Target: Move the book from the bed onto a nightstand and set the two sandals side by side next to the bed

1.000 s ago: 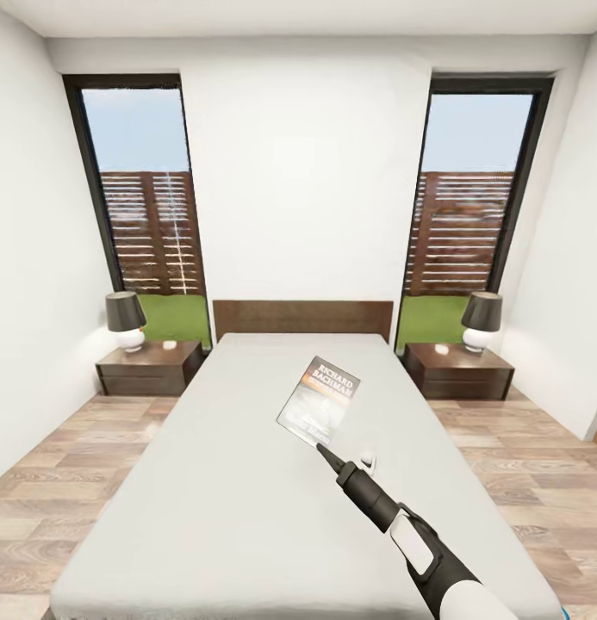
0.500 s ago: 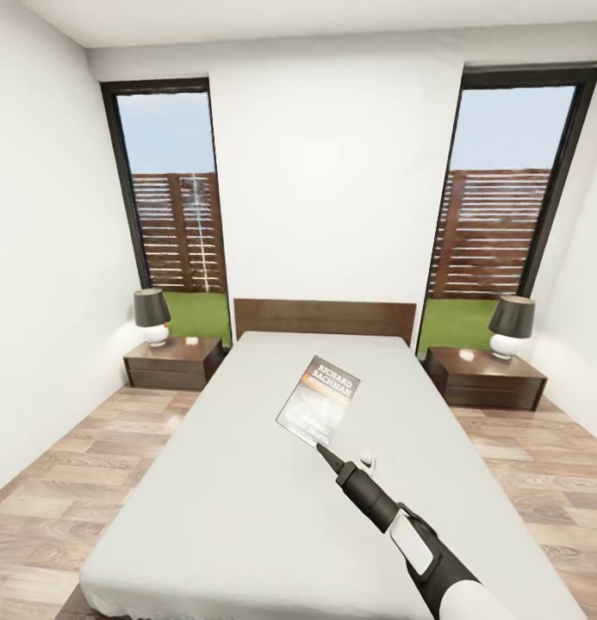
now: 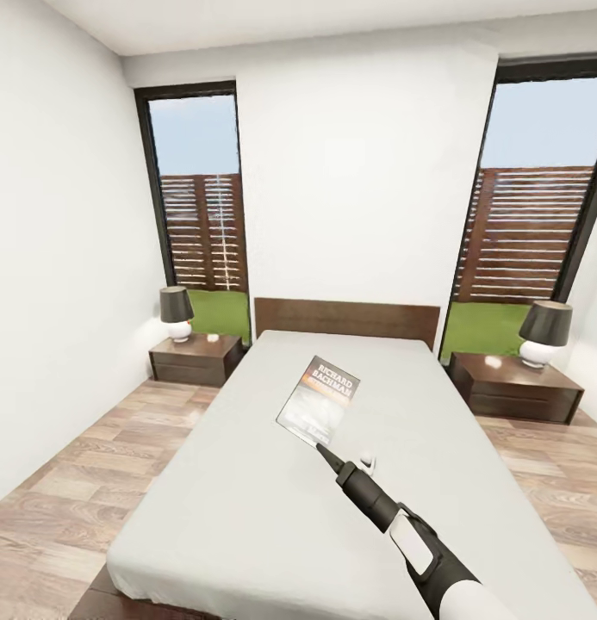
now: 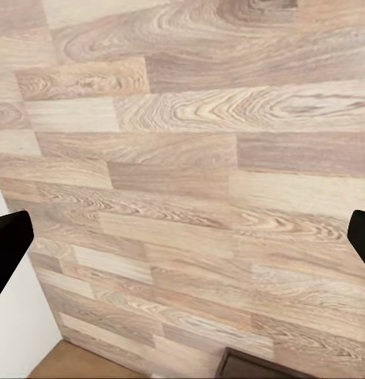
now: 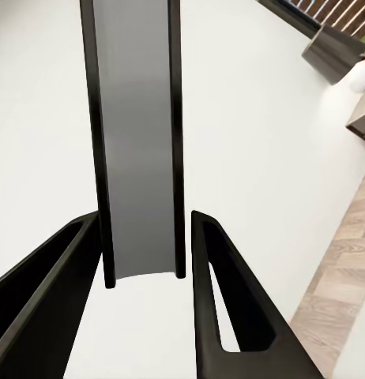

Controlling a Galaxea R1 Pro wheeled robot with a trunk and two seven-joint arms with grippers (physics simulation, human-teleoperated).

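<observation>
Thick greyish hardcover book with orange band and white title lettering point(image 3: 319, 400) is pinched at its lower edge by the right gripper point(image 3: 320, 446), held up above the light-grey mattress of the low dark-brown bed point(image 3: 246, 482); in the right wrist view the book's edge point(image 5: 137, 142) sits clamped between the two black fingers point(image 5: 222, 300). Step in hand: carry it to a nightstand. The dark-brown glossy-topped nightstand on the right point(image 3: 518, 387) looks nearest to that arm; keep the book level, clear the black-shaded lamp point(image 3: 544, 331), lower flat onto bare top before letting go. Other nightstand point(image 3: 197, 357) also fits. Left gripper point(image 4: 182, 237) is spread wide, empty, over wood-plank floor point(image 4: 190, 158). Grip is thin, slip is possible. Right nightstand wholly inside the frame; small white blob on each top too small to identify
</observation>
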